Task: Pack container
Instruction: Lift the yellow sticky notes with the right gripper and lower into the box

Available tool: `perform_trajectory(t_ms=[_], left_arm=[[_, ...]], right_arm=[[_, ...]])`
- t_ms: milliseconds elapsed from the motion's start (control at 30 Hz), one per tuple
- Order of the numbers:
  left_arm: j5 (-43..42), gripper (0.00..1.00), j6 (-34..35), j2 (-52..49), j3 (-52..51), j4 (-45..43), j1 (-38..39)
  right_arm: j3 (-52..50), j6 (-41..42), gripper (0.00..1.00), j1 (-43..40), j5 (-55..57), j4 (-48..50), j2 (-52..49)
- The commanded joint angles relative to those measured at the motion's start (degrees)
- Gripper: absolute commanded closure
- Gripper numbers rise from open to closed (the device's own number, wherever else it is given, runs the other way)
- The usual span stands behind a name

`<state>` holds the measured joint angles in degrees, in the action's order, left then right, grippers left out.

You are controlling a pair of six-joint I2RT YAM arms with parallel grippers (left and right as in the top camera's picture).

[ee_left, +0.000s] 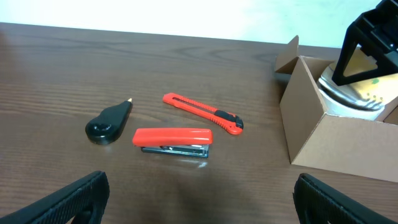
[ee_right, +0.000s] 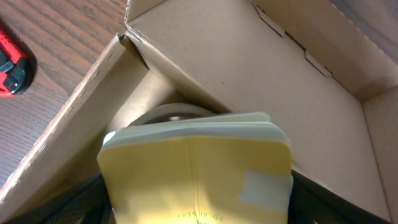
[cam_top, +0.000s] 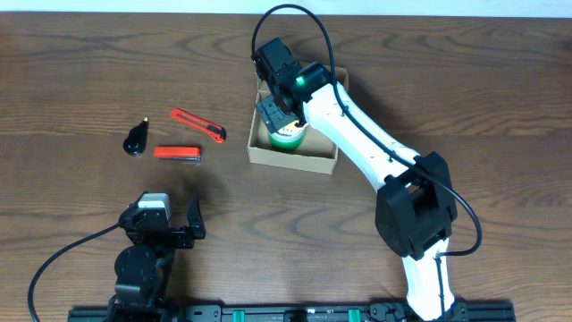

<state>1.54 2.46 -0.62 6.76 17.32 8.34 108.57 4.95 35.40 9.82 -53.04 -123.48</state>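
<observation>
The container, a tan cardboard box with its flap open, stands at the table's centre. It also shows in the left wrist view and fills the right wrist view. My right gripper reaches down into it, shut on a yellow notepad held by its two sides. The notepad sits over a whitish tape roll inside the box. My left gripper is open and empty raised over the table's front left.
Left of the box lie a red box cutter, a red stapler and a black teardrop-shaped tool. The cutter's tip shows in the right wrist view.
</observation>
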Motion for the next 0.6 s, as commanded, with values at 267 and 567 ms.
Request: perform_trajectory(t_ms=[267,567], left_arm=[[0.3,0.05,-1.2,0.3,-1.5,0.2,-0.3],[0.3,0.05,-1.2,0.3,-1.5,0.2,-0.3]], right_arm=[[-0.3,-7.8,0.12,0.6,-3.0,1.2,0.5],[-0.3,-13.8,0.12,0.6,-5.9,0.3,0.5]])
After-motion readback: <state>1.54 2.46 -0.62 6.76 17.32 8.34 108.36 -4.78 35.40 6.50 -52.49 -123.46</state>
